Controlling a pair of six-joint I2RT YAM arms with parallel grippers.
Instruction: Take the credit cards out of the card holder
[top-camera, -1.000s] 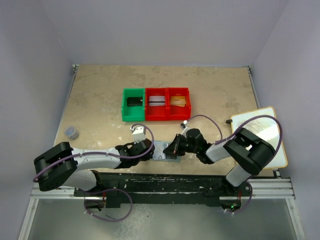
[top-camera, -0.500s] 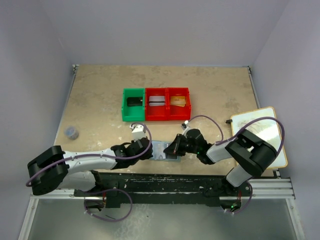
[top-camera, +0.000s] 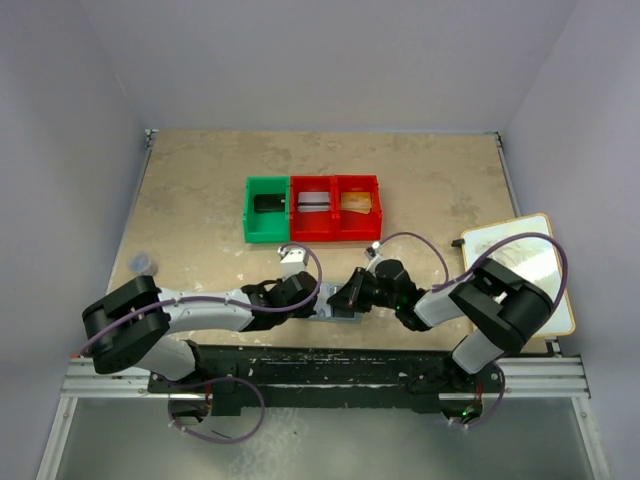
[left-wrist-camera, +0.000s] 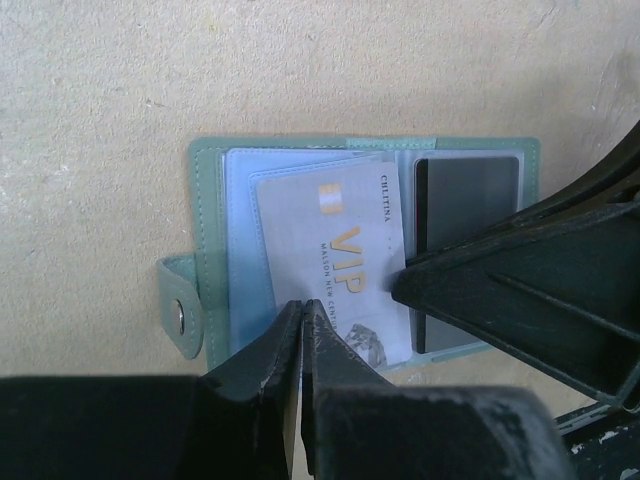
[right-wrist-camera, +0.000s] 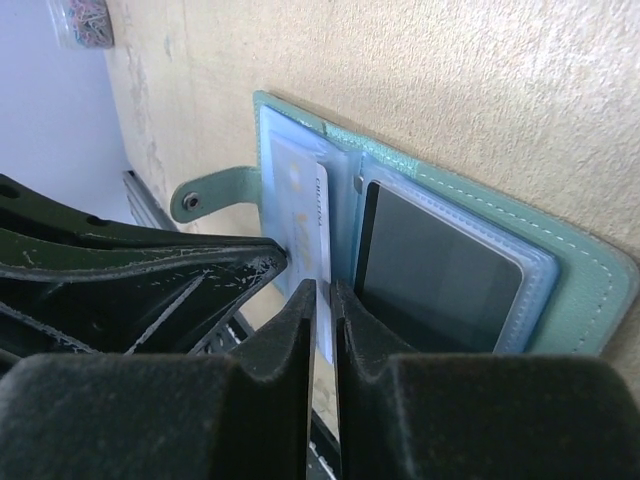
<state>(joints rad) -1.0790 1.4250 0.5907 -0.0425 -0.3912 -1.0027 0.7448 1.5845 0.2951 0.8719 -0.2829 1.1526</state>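
Note:
The light blue card holder (top-camera: 322, 303) lies open and flat near the table's front edge, with its snap tab (left-wrist-camera: 180, 318) at the left. A pale credit card (left-wrist-camera: 330, 240) marked VIP sticks partly out of the left panel (right-wrist-camera: 300, 205). A dark card (left-wrist-camera: 465, 210) sits fully in the right panel's sleeve (right-wrist-camera: 440, 270). My left gripper (left-wrist-camera: 302, 305) is shut, and its tip rests over the pale card's near edge. My right gripper (right-wrist-camera: 322, 290) reaches in from the right. Its jaws stand a narrow gap apart, with the pale card's edge in that gap.
A green bin (top-camera: 266, 208) and two red bins (top-camera: 335, 207) stand in a row mid-table, each holding a card-like item. A white board (top-camera: 525, 275) lies at the right edge. A small clear jar (top-camera: 143, 263) sits at the left. The metal rail (top-camera: 320, 365) runs just in front of the holder.
My left arm has shifted right, bringing its shut gripper over the holder's left panel. The right gripper stayed in place and its jaws parted slightly.

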